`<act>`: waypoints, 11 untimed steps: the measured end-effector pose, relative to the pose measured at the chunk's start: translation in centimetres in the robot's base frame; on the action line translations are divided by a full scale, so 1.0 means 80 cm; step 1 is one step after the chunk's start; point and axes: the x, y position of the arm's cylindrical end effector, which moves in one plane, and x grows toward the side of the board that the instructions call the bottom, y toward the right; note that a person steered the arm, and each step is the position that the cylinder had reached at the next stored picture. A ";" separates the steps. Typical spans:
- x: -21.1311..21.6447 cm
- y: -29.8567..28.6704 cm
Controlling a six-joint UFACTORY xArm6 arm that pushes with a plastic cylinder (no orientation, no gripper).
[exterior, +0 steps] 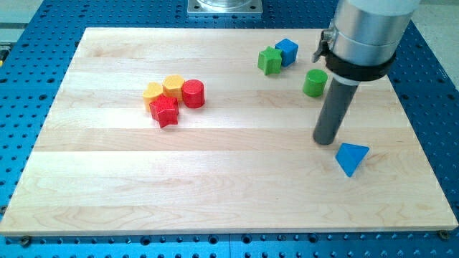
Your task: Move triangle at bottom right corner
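Observation:
A blue triangle [351, 158] lies on the wooden board [215, 186] toward the view's lower right. My tip [326, 141] rests on the board just to the upper left of the blue triangle, a small gap apart from it. The dark rod rises to a grey cylinder at the view's top right. A green cylinder [314, 82] stands just left of the rod, higher in the view.
A green star-like block [270, 60] and a blue cube-like block [287, 51] touch near the view's top. At left of centre, a yellow block [153, 93], a yellow block [173, 86], a red cylinder [193, 93] and a red star [164, 110] cluster together.

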 end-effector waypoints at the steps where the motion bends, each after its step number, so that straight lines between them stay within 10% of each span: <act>1: 0.033 -0.004; 11: 0.173 0.040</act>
